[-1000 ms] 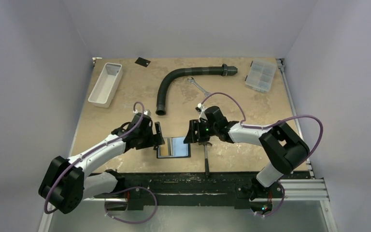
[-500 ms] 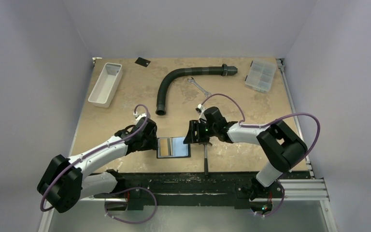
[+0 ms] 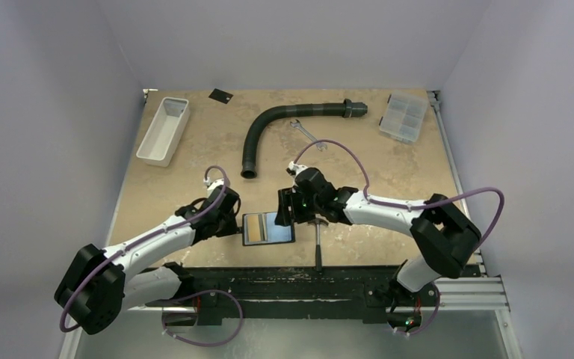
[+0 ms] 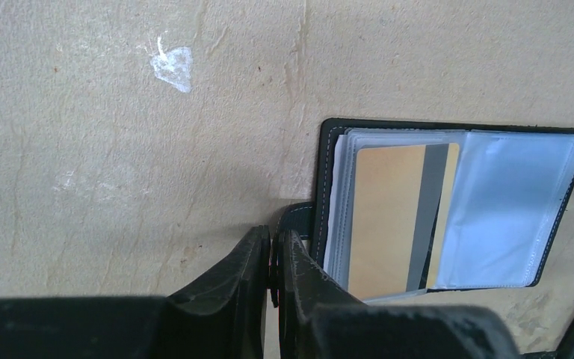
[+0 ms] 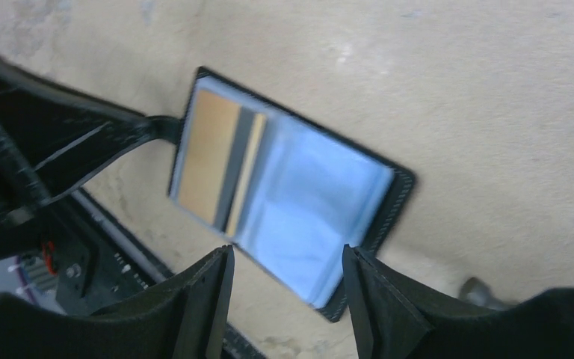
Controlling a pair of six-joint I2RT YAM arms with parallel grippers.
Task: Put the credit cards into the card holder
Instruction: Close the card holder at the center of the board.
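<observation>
Wide tan tabletop here, with a curved black corrugated hose across the far middle. A white tray sits far left and a clear compartment box far right.

Near the front edge, the card holder lies flat and open between the two arms, clear pockets facing up. The left pincer is at its left edge, fingers pressed together on the card holder's snap strap. The right pincer hangs spread over the holder's right side, not touching it.

A hammer lies just right of the holder, and a wrench farther back. A tan card with a grey stripe is tucked in the left pocket. One black credit card lies alone at the far edge, well apart.
</observation>
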